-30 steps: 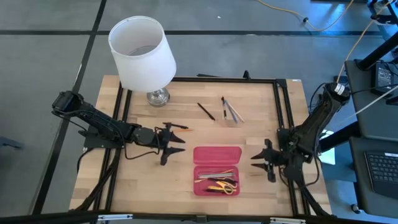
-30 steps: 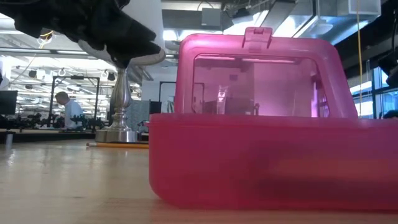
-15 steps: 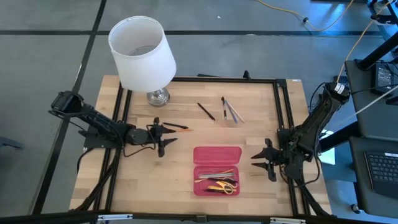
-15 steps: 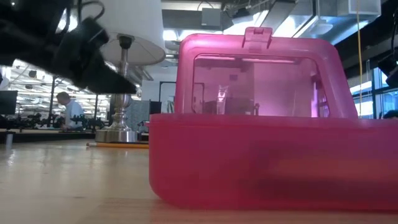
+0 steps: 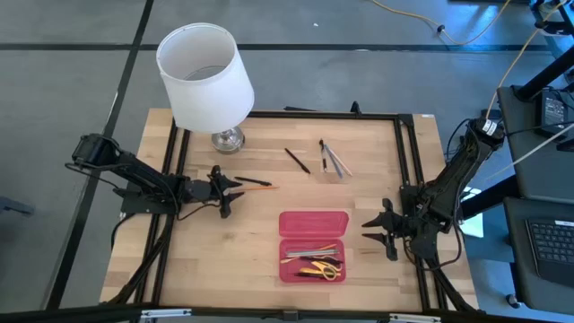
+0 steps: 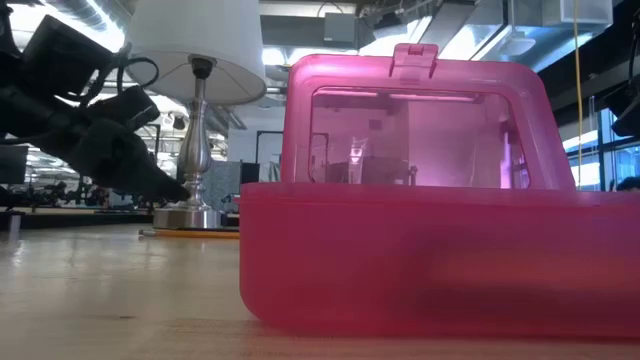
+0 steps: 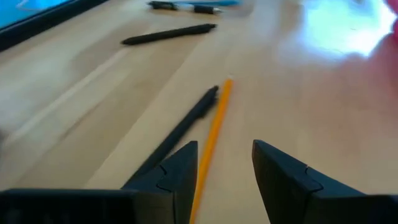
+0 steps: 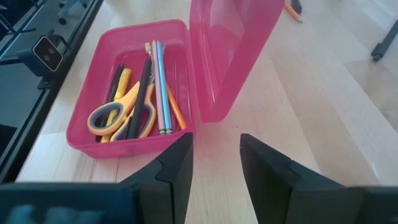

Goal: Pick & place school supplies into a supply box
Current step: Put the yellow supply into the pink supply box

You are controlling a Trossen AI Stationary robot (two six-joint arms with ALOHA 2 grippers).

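Observation:
The supply box lies open near the table's near edge, with its lid standing up. Yellow-handled scissors and several pencils lie inside. An orange pencil and a black pen lie side by side on the wood, left of centre. My left gripper is open and low at their left ends; in the left wrist view the pencil runs between its fingers. Another black pen and a small bunch of grey and teal pens lie farther back. My right gripper waits open, right of the box.
A white-shaded lamp stands on its metal base at the far left of the table, just behind my left gripper. A black frame rail runs along the table's sides. Bare wood lies between the loose pens and the box.
My left gripper has drawn back toward the table's left edge and a little toward the far edge, away from the box, and has sunk lower. It now sits at the left ends of the orange pencil and black pen. The pens and box have stayed put.

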